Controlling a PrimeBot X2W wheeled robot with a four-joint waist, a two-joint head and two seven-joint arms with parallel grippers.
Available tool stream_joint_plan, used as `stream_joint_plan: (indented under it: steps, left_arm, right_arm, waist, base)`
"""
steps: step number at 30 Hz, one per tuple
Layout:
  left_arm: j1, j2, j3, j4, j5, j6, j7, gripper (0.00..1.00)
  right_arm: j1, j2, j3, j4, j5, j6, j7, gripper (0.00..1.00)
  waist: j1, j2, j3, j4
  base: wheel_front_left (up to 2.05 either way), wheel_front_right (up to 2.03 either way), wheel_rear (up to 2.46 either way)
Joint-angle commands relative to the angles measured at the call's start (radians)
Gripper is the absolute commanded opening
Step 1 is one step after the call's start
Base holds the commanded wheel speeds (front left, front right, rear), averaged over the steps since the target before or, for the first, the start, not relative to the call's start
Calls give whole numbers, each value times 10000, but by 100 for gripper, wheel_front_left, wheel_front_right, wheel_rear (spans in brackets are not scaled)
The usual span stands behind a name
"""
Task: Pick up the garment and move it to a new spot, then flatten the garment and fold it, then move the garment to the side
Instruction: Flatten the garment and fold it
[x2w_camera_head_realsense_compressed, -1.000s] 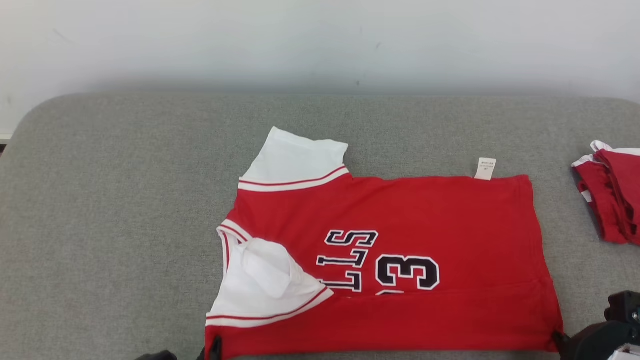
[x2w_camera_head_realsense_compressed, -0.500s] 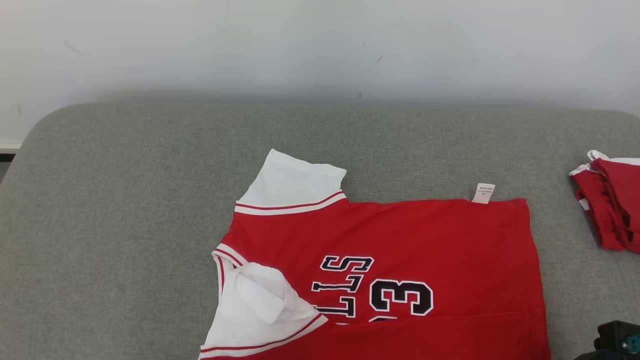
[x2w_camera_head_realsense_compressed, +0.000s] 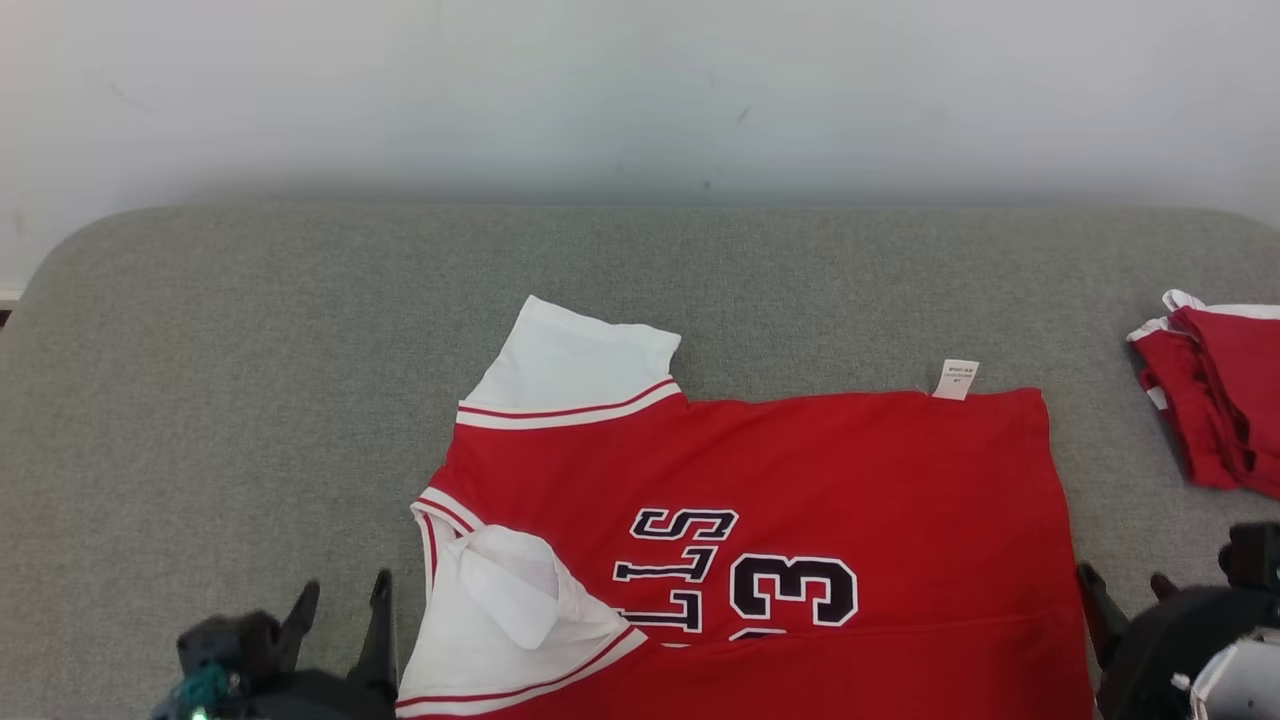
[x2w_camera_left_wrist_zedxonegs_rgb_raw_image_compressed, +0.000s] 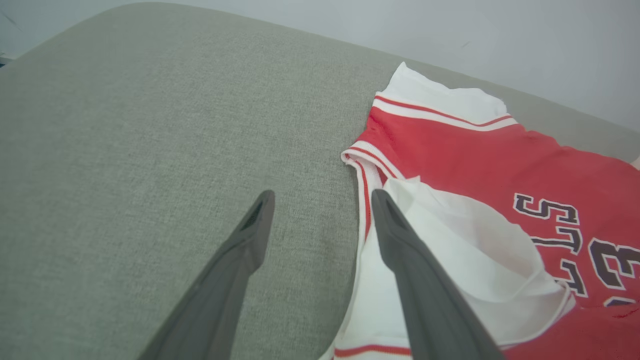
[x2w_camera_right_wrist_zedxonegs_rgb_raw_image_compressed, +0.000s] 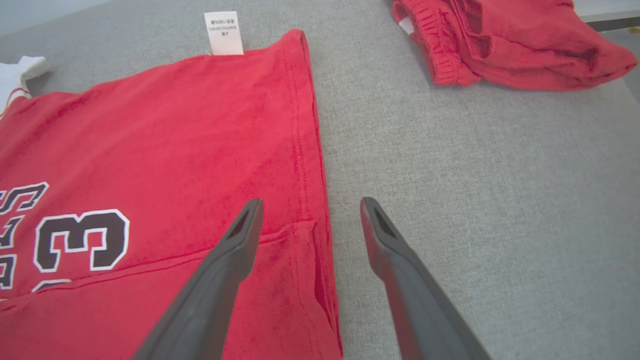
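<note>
Head view — one red jersey (x2w_camera_head_realsense_compressed: 800, 470), near edge folded over, on the grey table (x2w_camera_head_realsense_compressed: 250, 400), left gripper (x2w_camera_head_realsense_compressed: 346, 582) and right gripper (x2w_camera_head_realsense_compressed: 1121, 575) at its two ends, both splayed and empty — one other red garment (x2w_camera_head_realsense_compressed: 1215, 400) bunched far right.

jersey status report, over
Left gripper and right gripper open, empty. Jersey flat, near edge folded over. Second red garment far right, not in the way.

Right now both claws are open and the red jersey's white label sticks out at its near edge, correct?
No: the white label sticks out at the far edge of the red jersey, as the head view shows. The left claw and right claw are indeed open.
</note>
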Motion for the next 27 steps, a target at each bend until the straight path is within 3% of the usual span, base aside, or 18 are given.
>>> stream_joint_plan:
  steps: [1, 7, 15, 21, 27]
  left_arm:
    - [-236, 14, -29, 31, 100, -49, 25, 100]
    - [-3059, -112, -618, 929, 621, -467, 764, 100]
    - [-6652, -183, -1412, 3335, 1297, -1236, 1985, 100]
    - [-8321, -160, -1395, 4806, 1295, -1205, 3026, 100]
    - [-9192, 55, -1417, 5627, 1538, -943, 3232, 100]
  right_arm:
    - [-184, 6, 60, 29, -35, -26, -91, 100]
    - [-1977, -123, 977, 515, -621, -26, -872, 100]
    - [-4109, -606, 2399, 1228, -621, -26, -1508, 100]
    - [-4853, -831, 3054, 1481, -366, -26, -1723, 100]
    - [-4897, -960, 3094, 1586, -263, -26, -1934, 100]
  waist:
    - [0, 0, 174, -100]
    - [0, 0, 1148, -367]
    - [0, 0, 2645, -1154]
    - [0, 0, 3459, -1707]
    - [0, 0, 3768, -1982]
  base:
    - [0, 0, 0]
    - [0, 0, 0]
    - [0, 0, 0]
    - [0, 0, 0]
    - [0, 0, 0]
